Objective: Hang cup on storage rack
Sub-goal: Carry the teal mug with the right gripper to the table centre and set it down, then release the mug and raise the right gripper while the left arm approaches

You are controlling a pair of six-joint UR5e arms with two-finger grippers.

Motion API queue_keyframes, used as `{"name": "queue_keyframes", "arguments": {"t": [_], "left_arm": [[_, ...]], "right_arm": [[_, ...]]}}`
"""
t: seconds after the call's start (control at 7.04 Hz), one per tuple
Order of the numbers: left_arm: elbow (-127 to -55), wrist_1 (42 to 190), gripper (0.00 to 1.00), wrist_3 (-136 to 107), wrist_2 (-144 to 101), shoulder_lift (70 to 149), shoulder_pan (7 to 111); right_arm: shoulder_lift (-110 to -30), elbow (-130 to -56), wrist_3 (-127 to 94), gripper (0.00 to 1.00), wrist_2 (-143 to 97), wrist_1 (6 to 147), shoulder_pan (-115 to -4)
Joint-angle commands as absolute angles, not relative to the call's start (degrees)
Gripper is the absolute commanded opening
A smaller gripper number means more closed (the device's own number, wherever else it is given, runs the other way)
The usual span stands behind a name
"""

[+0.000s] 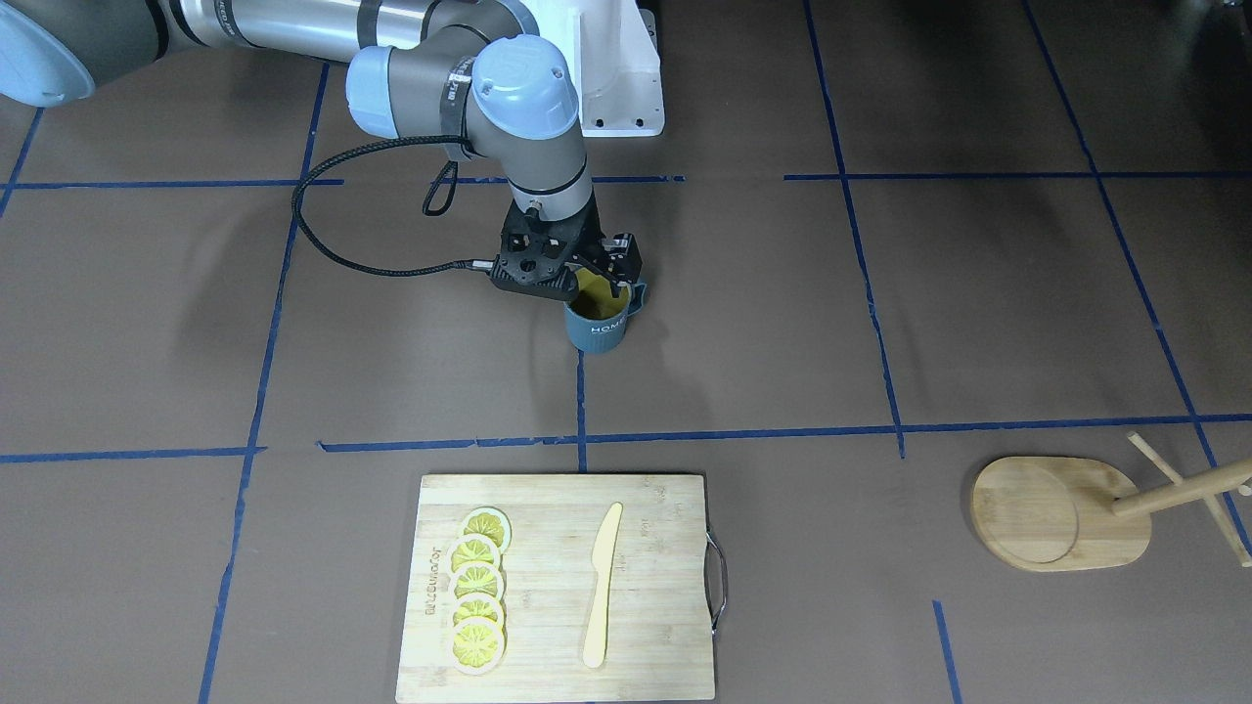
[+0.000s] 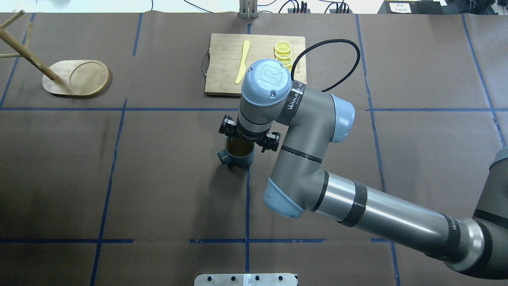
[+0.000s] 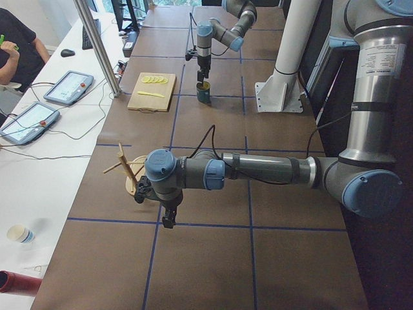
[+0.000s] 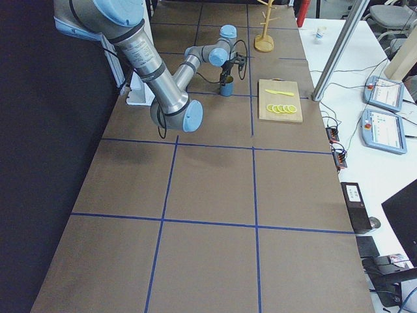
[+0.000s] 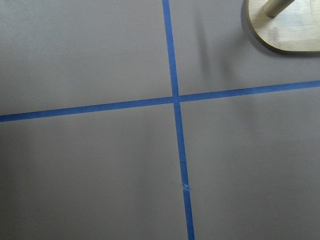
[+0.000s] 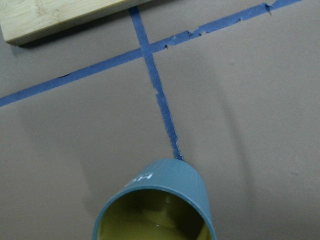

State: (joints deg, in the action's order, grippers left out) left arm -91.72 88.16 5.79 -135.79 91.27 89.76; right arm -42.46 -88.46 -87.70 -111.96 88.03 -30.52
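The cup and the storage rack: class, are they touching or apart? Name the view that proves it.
Apart. The overhead exterior view shows the cup mid-table and the storage rack far left, with a wide stretch of table between them.

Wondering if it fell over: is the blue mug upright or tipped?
Upright. The cup shows its open yellow mouth facing up in the overhead view, and the right wrist view looks down into it.

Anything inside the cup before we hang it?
The cup shows only its bare yellow inside, nothing loose. The part of its mouth under the right gripper is covered.
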Motion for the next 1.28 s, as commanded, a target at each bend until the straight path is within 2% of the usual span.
{"name": "queue_keyframes", "arguments": {"t": [0.0,0.14,0.28,0.43,0.71,0.99,1.14], "left_arm": [[-92.11,90.95,1.0,5.71,-135.79,91.32,89.74],[-95.5,93.4,1.0,5.8,-135.79,91.23,89.74],[-101.98,93.86,1.0,6.06,-136.05,90.53,87.13],[-106.48,93.35,1.0,5.63,-137.01,90.09,81.88],[-108.97,92.64,1.0,4.75,-137.2,92.97,73.96],[-109.77,93.51,1.0,-8.9,-138.24,97.98,65.69],[-112.82,93.78,1.0,-14.88,-138.6,100.0,60.78]], "right_arm": [[-42.45,-89.9,-87.54,1.0,-112.23,88.24,-31.63],[-43.76,-93.74,-86.84,1.0,-112.67,88.68,-33.73],[-45.94,-97.61,-86.66,1.0,-113.46,88.86,-36.01],[-49.53,-101.82,-85.79,1.0,-116.08,88.86,-39.43],[-60.24,-108.86,-72.24,1.0,-123.63,88.94,-48.74],[-66.94,-109.69,-60.87,1.0,-128.39,88.86,-56.83],[-70.28,-109.6,-55.08,1.0,-128.58,88.86,-59.65]]}}
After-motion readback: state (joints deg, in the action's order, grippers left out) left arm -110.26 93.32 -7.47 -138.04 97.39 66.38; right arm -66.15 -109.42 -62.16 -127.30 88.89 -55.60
